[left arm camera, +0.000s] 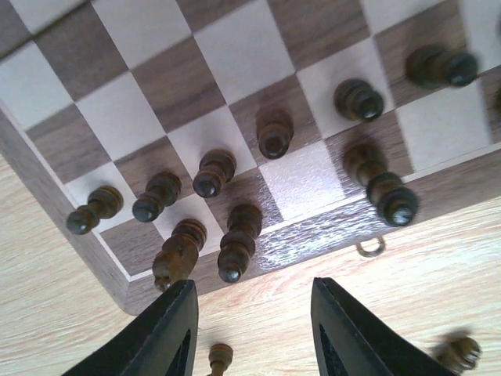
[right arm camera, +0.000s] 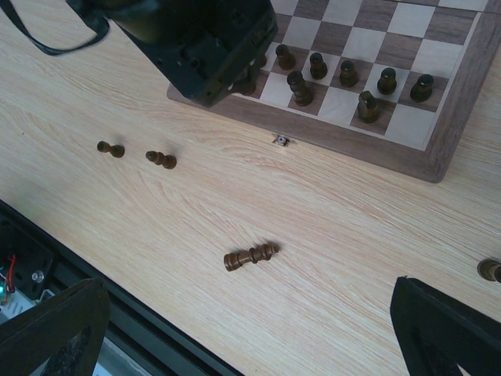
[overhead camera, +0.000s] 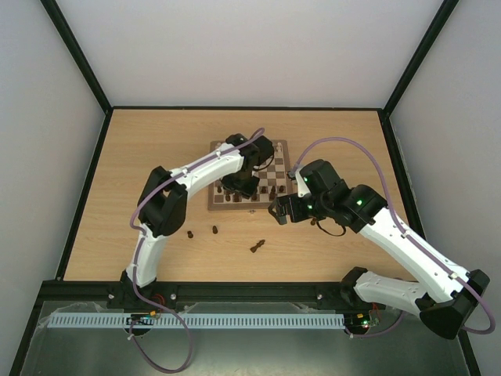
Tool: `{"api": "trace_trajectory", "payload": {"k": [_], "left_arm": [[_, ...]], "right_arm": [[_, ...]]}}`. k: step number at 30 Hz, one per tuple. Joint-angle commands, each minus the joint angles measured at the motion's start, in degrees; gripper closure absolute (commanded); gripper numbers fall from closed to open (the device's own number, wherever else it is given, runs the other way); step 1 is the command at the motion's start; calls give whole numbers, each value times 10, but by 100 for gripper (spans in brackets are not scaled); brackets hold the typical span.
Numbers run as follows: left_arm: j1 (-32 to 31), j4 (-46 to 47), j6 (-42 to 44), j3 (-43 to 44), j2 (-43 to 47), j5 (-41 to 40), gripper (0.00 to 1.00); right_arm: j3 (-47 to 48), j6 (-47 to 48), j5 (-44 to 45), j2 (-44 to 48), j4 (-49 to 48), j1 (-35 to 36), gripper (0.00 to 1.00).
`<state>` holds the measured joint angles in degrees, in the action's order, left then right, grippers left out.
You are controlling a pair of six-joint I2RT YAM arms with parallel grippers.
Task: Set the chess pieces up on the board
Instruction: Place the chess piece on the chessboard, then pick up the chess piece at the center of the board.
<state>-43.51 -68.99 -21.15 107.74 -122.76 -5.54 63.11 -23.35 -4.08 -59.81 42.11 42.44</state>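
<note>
The board (overhead camera: 272, 175) lies mid-table with several dark brown chess pieces (left arm camera: 211, 172) standing along its near edge. My left gripper (overhead camera: 237, 186) hovers over that edge; in the left wrist view it (left arm camera: 254, 298) is open and empty, just off the board's border (left arm camera: 313, 235). My right gripper (overhead camera: 282, 210) is right of the board; in the right wrist view it (right arm camera: 246, 294) is wide open and empty above a dark king (right arm camera: 250, 256) lying on its side. The board (right arm camera: 446, 117) shows top right there. I cannot make out any cream pieces.
Two loose dark pieces (right arm camera: 110, 149) (right arm camera: 161, 160) lie on the tabletop left of the king, also in the top view (overhead camera: 191, 234) (overhead camera: 214, 230). Another dark piece (right arm camera: 490, 270) lies at the right. A small metal latch (left arm camera: 371, 248) hangs from the board's edge. The table's front rail (overhead camera: 235, 294) is close.
</note>
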Motion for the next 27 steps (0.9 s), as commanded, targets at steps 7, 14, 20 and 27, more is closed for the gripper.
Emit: {"api": "trace_trajectory", "payload": {"k": [7,14,20,27], "left_arm": [[-11,-15,-17,44,132,-8,48],[-27,86,-35,-120,328,30,35],[-32,200,-78,-299,518,83,1],[-37,216,-107,-404,640,99,1]], "right_arm": [[-7,1,-1,-7,18,-1,1],[-3,-30,-13,-8,17,-1,1],[-33,-66,-33,10,1,-1,1],[-87,-107,-63,33,-29,0,1]]}}
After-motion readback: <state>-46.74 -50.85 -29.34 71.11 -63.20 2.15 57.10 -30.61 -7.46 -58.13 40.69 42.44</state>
